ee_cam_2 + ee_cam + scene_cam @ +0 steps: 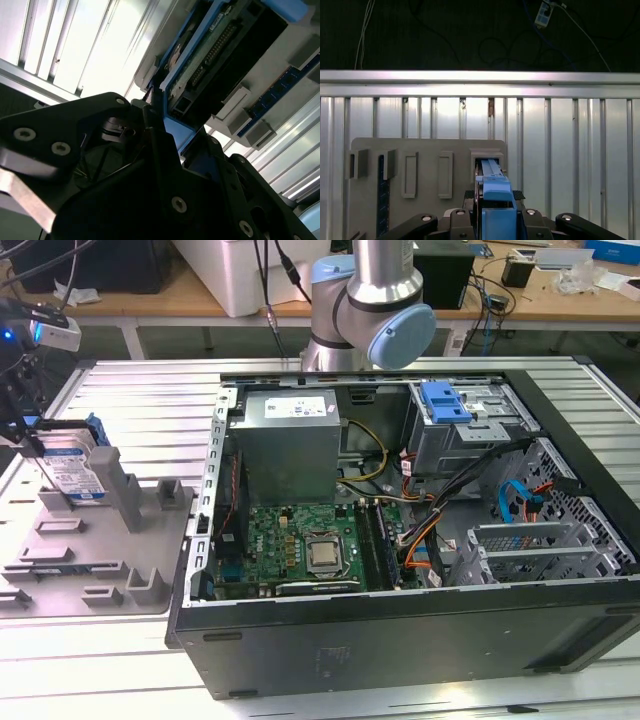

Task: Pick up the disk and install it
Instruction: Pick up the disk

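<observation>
In the second wrist view you see the black gripper [159,117] crowding the foreground, right up at the blue carrier edge of the disk [210,55], which sits in a grey holder [235,102] on the bright ribbed metal table [75,50], connector side toward you.

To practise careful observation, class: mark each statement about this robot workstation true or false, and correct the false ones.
1. The disk stands upright in the grey holder on the exterior view's left. True.
2. The disk is installed inside the computer case. False: it sits in the holder, outside the case.
3. The case lies open, with its motherboard showing. True.
4. The hand hovers above the motherboard. False: it is at the disk, over the holder.
</observation>
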`<state>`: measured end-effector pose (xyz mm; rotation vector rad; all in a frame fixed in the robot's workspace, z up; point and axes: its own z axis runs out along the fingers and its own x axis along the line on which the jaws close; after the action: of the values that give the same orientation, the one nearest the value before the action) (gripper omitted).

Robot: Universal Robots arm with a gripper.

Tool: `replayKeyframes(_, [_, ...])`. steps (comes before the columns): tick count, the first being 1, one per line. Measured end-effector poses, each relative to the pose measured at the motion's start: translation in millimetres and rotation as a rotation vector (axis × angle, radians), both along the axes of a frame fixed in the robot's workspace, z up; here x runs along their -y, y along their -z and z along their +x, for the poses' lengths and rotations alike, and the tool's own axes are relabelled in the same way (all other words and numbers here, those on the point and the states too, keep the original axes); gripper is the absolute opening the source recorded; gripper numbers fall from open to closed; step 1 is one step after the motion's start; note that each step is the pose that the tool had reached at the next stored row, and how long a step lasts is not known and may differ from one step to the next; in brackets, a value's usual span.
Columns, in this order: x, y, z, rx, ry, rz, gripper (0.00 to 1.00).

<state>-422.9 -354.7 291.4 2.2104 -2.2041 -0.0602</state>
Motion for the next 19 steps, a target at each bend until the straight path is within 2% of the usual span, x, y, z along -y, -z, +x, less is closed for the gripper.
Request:
replayKeyframes(13, [0.0,0.1,0.0,0.0001,0.0,-0.0001,0.37])
replayKeyframes(15, [0.0,0.1,0.0,0.0002,0.0,-0.0001,0.38])
replayKeyframes(16, [0.0,0.1,0.0,0.0001,0.0,-0.0001,0.45])
replayKeyframes(19, [0.0,0.1,0.0,0.0001,0.0,-0.0002,0.45])
